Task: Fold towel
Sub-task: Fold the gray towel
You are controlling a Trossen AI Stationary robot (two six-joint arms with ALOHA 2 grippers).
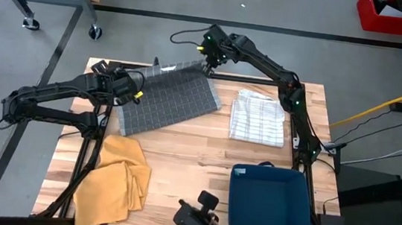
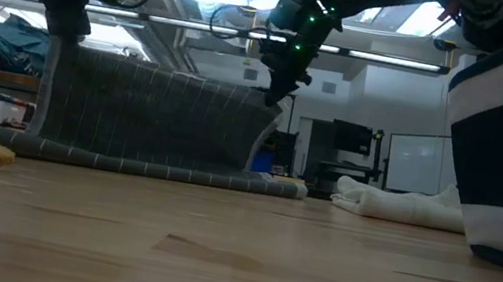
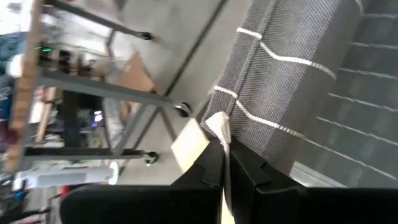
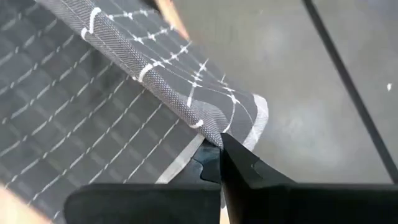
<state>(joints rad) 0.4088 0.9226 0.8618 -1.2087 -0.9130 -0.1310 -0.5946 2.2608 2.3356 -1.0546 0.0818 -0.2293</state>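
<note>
The grey towel (image 1: 168, 101) with thin white lines lies toward the far side of the table (image 1: 180, 170), and its far edge is lifted off the wood. The left gripper (image 1: 134, 94) pinches one far corner, fingers closed tight on the hem with a scrap of white edging showing between them in the left wrist view. The right gripper (image 1: 208, 67) pinches the other far corner, fingers closed on a bunched fold of the hem. In the low view the towel (image 2: 149, 115) hangs between the two like a short curtain, its near part resting flat on the table.

Beside the grey towel, toward the right arm's side, lies a folded white checked cloth (image 1: 258, 117); nearer than the towel on the left arm's side lies a crumpled yellow cloth (image 1: 115, 178), and a blue bin (image 1: 274, 202) sits nearer than the white cloth.

The towel looks light, soft and limp: it sags between the holds and will drape wherever it is let down. The weave seems coarse enough not to slip from closed fingers. The corners are the right places to hold; both need to travel together toward the near edge so the fold lands square, and uneven speed would likely skew it
</note>
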